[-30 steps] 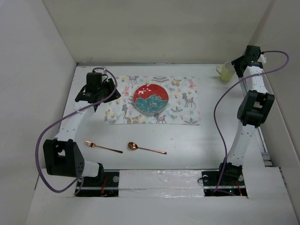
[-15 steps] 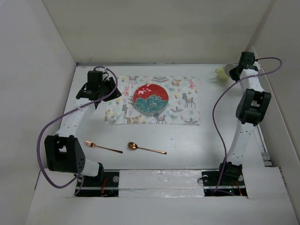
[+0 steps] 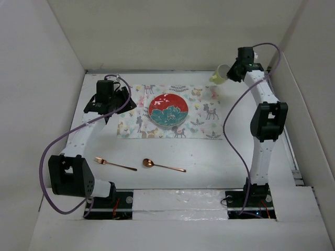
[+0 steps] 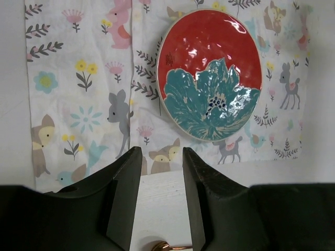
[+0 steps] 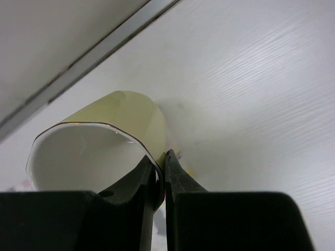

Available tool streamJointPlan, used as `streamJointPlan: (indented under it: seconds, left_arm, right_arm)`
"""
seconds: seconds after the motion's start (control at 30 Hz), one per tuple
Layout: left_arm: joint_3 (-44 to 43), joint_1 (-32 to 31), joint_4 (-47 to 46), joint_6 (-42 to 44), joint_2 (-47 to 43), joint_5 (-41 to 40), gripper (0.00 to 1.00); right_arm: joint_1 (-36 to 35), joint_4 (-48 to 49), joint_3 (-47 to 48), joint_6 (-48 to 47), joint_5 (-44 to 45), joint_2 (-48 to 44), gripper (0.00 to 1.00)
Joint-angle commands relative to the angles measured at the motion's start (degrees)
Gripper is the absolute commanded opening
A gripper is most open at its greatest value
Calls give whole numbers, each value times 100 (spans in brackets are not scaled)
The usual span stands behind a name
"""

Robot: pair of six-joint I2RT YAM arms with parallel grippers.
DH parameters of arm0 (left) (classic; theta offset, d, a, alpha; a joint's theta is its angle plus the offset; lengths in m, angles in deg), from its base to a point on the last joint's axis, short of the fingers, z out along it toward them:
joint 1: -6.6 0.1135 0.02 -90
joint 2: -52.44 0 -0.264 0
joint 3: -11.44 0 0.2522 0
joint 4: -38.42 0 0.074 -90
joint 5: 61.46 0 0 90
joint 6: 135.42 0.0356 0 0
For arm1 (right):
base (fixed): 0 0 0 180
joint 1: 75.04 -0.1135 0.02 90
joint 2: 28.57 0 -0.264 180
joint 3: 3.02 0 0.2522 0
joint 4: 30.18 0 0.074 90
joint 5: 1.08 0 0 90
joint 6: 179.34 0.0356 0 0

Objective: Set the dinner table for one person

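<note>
Cup (image 3: 219, 75), lifted from the far right corner of the table (image 3: 209, 157), now hangs near the placemat (image 3: 209, 128) (right gripper (image 3: 232, 72) pinches its rim); placing probably comes next.

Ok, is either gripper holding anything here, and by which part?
The right gripper pinches the pale yellow cup by its wall at the rim, one finger inside, one outside. The left gripper is open and holds nothing.
</note>
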Motion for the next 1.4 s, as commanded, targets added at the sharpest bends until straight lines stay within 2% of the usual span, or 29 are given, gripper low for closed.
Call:
streamJointPlan:
  seconds: [0.0, 0.23, 0.53, 0.77, 1.23, 1.37]
  left_arm:
    - [118, -27, -152, -30, -477, 126, 34]
    - [557, -27, -73, -47, -891, 91, 35]
    - [610, -27, -55, -38, -1023, 152, 35]
    - [619, -27, -108, -65, -997, 231, 35]
    - [760, -27, -126, -74, -1058, 222, 35]
    - [777, -27, -134, -82, -1067, 231, 35]
  right_arm:
    - [-390, -139, 728, -238, -268, 29, 0]
    - [-680, -738, 1759, -396, 39, 865, 0]
    - [-733, -1019, 1618, -361, 391, 778, 0]
    - [-733, -1256, 1469, -361, 330, 655, 0]
    - [-909, -1002, 941, -440, 488, -66, 0]
    - [-909, -1160, 968, -484, 382, 39, 0]
